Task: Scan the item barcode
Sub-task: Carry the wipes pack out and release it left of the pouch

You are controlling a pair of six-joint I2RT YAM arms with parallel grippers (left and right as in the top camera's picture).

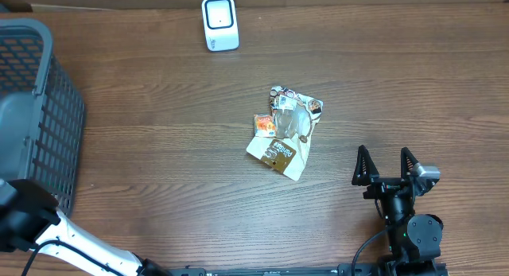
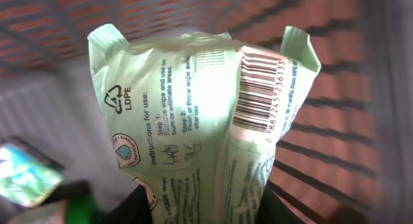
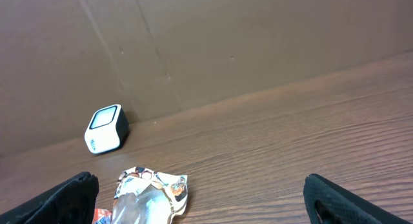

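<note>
Worktop [image 1: 159,165]: the basket [image 1: 32,109] at 9 o'clock holds the wipes pack [image 2: 193,108], barcode [image 2: 258,88] showing. The left tool [image 2: 205,208] straddles its lower end, grip uncertain. The right tool [image 1: 383,153], 5 o'clock, gapes empty. The scanner [image 1: 219,23] sits at 12 o'clock. Likely 0 scans done — lifting out and presenting are left.

The right arm [image 1: 415,228], at five o'clock in the view from above, is all black. It has a big round joint with a tiny green light on it. A small grey box [image 1: 426,172] sits on its side. A black cable [image 1: 367,248] curls away from it. The right pincer [image 1: 384,158] has two thin black fingers [image 1: 362,163] that end in points. The left arm [image 1: 91,244], at seven o'clock, is a long white tube with black parts at its end. A thin black wire [image 1: 38,248] runs next to it.
</note>
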